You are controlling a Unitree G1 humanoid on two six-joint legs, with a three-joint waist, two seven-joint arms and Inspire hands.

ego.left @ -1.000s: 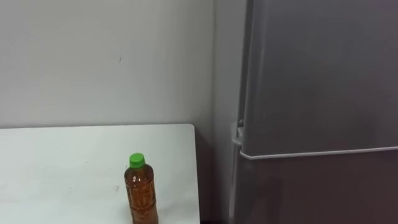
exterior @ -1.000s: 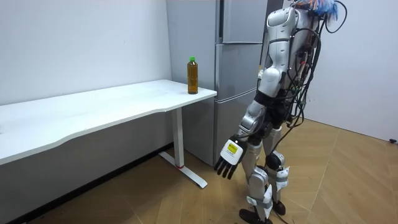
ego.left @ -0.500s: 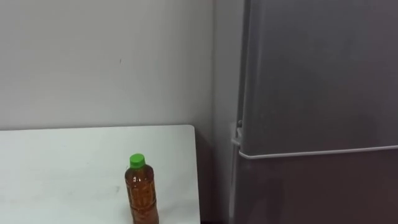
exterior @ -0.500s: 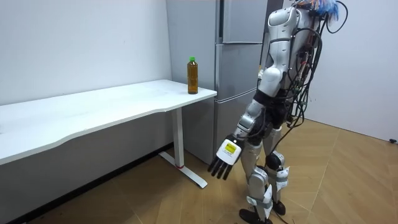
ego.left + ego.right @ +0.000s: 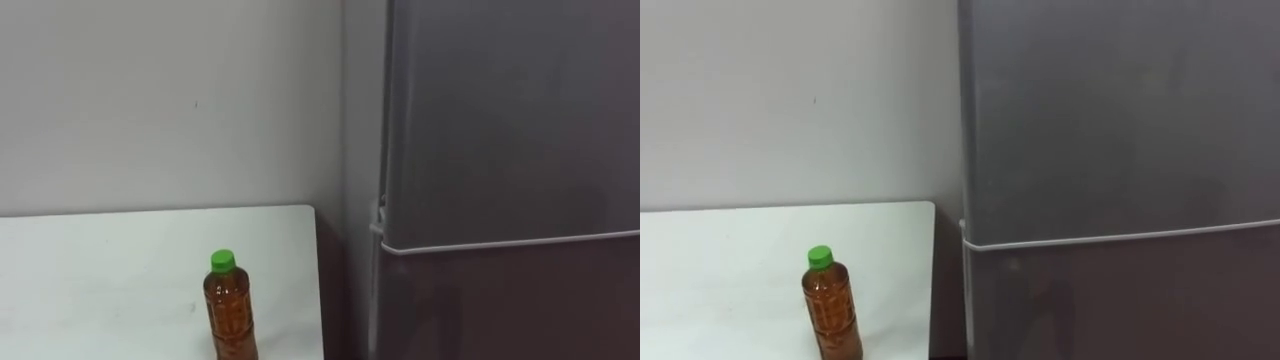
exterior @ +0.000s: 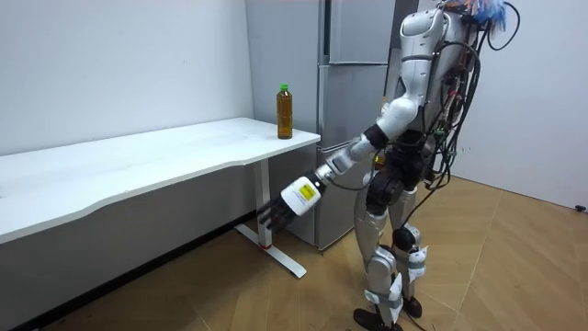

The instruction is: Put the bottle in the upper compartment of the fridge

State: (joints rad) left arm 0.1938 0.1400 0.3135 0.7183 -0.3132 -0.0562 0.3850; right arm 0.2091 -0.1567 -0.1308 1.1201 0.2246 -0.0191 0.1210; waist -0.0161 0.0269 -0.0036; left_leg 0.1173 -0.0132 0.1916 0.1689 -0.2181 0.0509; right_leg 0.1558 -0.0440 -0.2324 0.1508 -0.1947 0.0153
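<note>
A bottle [image 5: 230,315] of brown drink with a green cap stands upright near the right end of the white table [image 5: 100,270]. In the room view the bottle [image 6: 285,112] is at the table's corner beside the grey fridge [image 6: 354,92]. The fridge's upper door [image 5: 500,120] and lower door are both closed, with a pale seam between them. I stand on the wood floor facing the fridge and the table's end. My left hand [image 6: 296,197] is stretched forward below the table top, fingers straight and open, well short of the bottle and holding nothing.
The white wall [image 5: 150,100] runs behind the table. A narrow dark gap separates the table's right edge from the fridge's side. The table's white leg [image 6: 266,216] stands just beyond my left hand. Open wood floor [image 6: 211,294] lies under and in front of the table.
My left arm has swung forward and up from beside my leg toward the table's end. The bottle has not moved; the eye view has shifted slightly.
</note>
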